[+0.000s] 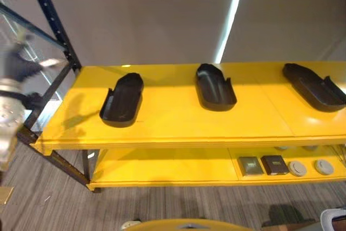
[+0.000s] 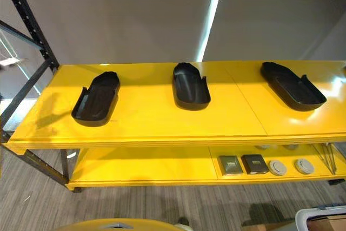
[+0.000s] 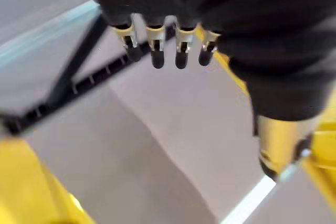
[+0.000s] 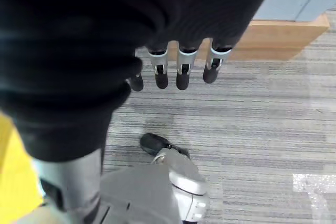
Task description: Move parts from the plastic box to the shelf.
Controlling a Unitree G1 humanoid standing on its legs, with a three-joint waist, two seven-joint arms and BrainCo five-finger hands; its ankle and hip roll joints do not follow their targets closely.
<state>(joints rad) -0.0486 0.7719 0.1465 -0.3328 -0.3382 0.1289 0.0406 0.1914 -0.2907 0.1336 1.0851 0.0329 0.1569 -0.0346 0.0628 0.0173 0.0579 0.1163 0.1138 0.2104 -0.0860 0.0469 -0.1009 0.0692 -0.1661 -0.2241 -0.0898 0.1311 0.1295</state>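
Note:
Three black moulded parts lie apart on the yellow shelf top (image 1: pixel 173 128): a left part (image 1: pixel 122 100), a middle part (image 1: pixel 215 87) and a right part (image 1: pixel 313 86). My left hand (image 1: pixel 16 66) hangs raised beside the shelf's left end, clear of the parts. In the left wrist view its fingers (image 3: pixel 157 51) are straight and hold nothing. My right hand's fingers (image 4: pixel 181 72) hang relaxed over the striped floor, also holding nothing. A corner of a pale plastic box (image 2: pixel 322 218) shows at the lower right.
A dark blue metal upright (image 1: pixel 51 20) and brace stand at the shelf's left end. On the lower yellow shelf (image 1: pixel 162 166) sit two square parts (image 1: pixel 250 165) and two round grey discs (image 1: pixel 297 168). A wooden plinth (image 4: pixel 273 43) runs along the floor.

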